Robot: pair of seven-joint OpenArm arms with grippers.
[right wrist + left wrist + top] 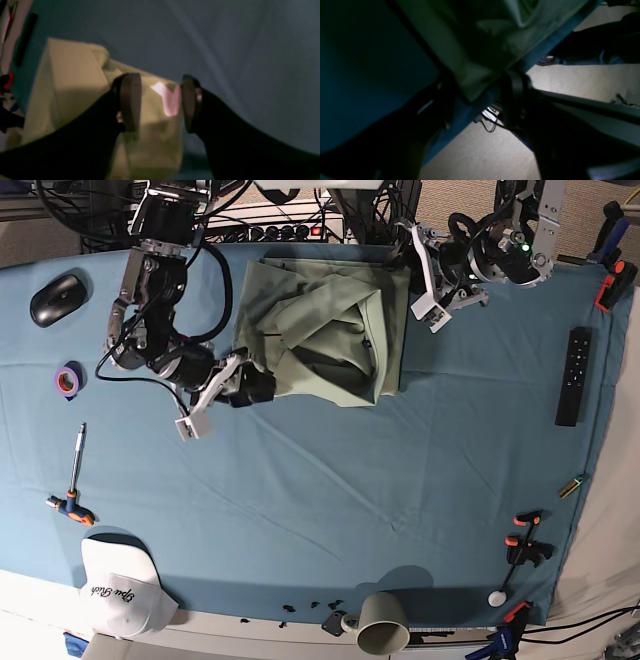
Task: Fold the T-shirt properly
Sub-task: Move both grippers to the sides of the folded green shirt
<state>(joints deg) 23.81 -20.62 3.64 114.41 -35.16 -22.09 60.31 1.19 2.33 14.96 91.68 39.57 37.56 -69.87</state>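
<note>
Your right gripper (262,388) sits nearer, jaws apart at the T-shirt's (325,330) seven-o'clock corner; the left gripper (425,280), also apart, flanks its two-o'clock edge.

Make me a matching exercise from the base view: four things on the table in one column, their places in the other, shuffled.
Things:
1. T-shirt
2. cap
3. remote
4. mouse

Places:
A. right side
B. top left corner
C. top middle
D. bottom left corner

Pairs: 1-C, 2-D, 3-A, 4-B
</note>
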